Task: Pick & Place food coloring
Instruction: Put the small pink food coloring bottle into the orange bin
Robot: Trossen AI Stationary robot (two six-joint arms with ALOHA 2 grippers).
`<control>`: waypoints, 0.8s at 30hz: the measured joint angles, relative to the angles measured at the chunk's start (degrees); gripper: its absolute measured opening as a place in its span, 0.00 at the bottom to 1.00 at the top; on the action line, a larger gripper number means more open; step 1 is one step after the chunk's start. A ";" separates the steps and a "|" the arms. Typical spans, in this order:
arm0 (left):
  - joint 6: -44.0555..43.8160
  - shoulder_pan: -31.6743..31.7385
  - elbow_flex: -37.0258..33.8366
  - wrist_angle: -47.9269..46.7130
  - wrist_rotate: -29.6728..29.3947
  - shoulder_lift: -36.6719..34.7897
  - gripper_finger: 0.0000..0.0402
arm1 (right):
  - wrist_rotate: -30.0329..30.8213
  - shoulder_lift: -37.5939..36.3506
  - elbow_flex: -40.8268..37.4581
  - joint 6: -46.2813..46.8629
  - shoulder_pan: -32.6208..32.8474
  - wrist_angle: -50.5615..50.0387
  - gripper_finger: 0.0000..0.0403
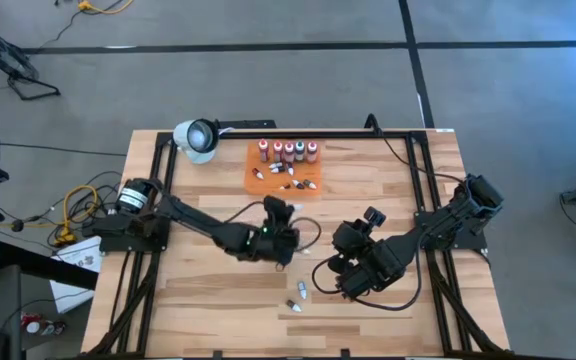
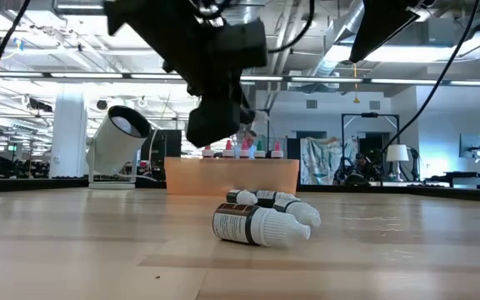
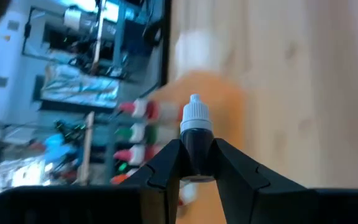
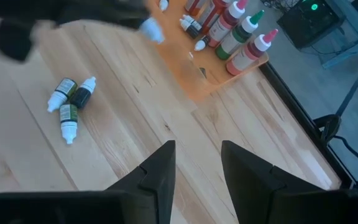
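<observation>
Two matte black jointed robot arms, each ending in a black two-finger gripper, left and right, with tapered angular fingers; thin black cables loop beside each wrist

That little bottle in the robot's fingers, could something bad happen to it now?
Maybe. The left gripper pinches the little bottle only by its dark body, up in the air, so it might slip and fall. The orange tray already has bottles standing on it and small ones lying down; setting this one down could knock them over.
</observation>
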 joint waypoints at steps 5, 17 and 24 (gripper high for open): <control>1.39 5.24 0.78 -4.78 -0.93 0.02 0.19 | 0.00 0.01 0.00 -0.02 -0.01 0.00 0.30; -4.20 16.73 1.53 -11.12 6.78 0.07 0.19 | 0.28 0.01 0.00 -0.17 -0.01 -0.02 0.30; -7.20 19.90 1.53 -11.26 9.82 0.07 0.22 | 0.51 0.00 0.00 -0.17 0.01 -0.04 0.30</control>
